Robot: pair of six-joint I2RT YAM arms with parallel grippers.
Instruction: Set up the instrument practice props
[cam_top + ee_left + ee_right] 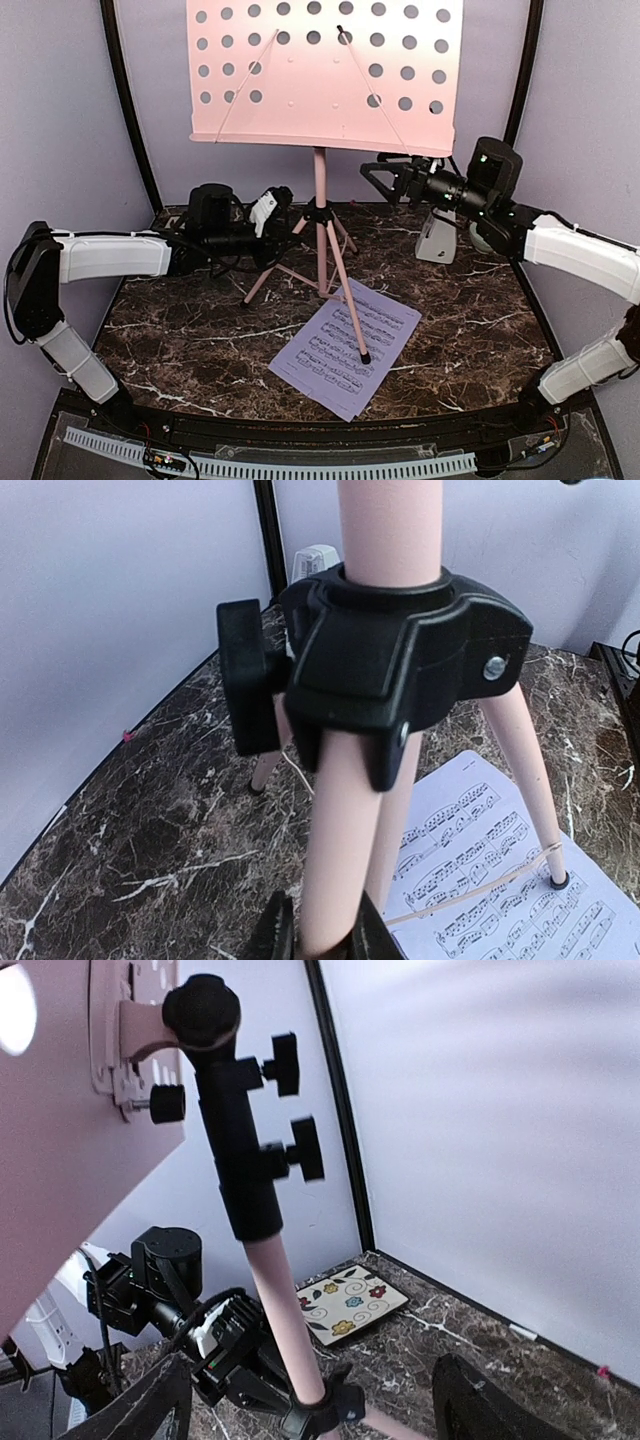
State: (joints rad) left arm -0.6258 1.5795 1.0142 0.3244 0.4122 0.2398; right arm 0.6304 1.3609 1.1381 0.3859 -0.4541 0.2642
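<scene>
The pink music stand [325,70] stands upright at the table's middle, its perforated desk at the top of the view. My left gripper [320,935] is shut on one tripod leg [345,840] just below the black hub [400,670]; it shows at the stand's left [285,218]. My right gripper [375,180] hangs open right of the pole, under the desk. In the right wrist view the pole [285,1310] rises between its spread fingers [150,1405], untouched. A lavender sheet-music page [345,345] lies under one foot. The white metronome [437,237] stands at the back right.
A floral square tile [352,1305] lies by the back wall's corner. Black frame posts and lavender walls close in the marble table [180,320]. Two thin page-holder wires [375,90] cross the desk. The other tripod legs spread to the front right and back right.
</scene>
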